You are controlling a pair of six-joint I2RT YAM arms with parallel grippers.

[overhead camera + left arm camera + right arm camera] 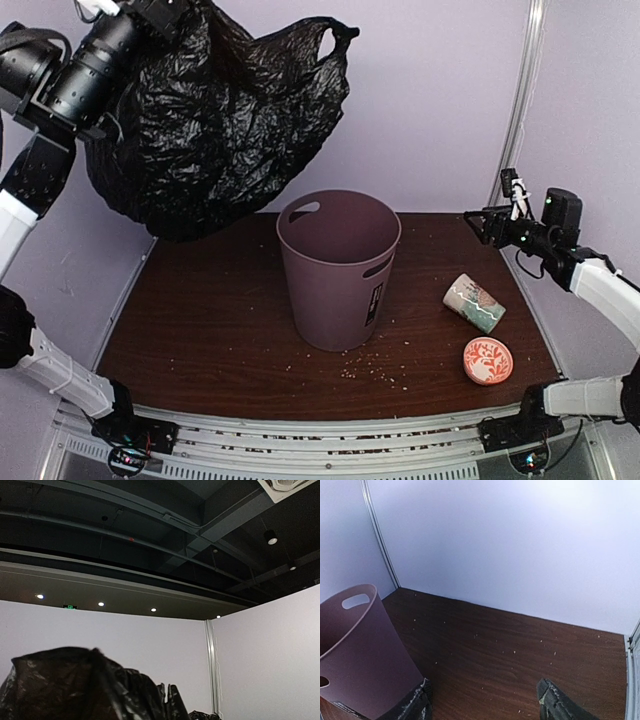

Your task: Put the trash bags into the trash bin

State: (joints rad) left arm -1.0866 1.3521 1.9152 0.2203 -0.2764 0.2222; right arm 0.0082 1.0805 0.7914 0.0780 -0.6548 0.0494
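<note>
Top external: one trash bag [225,120] clamped in left fingers [168,14], one trash bin [338,275], right fingers [559,706] apart, empty

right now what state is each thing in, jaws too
bin, upright, nothing seen inside
bag, held up in the air, up and left of the bin
mug, on its side
red disc, lying flat
left jaws, shut on the bag
right jaws, open, empty
</note>
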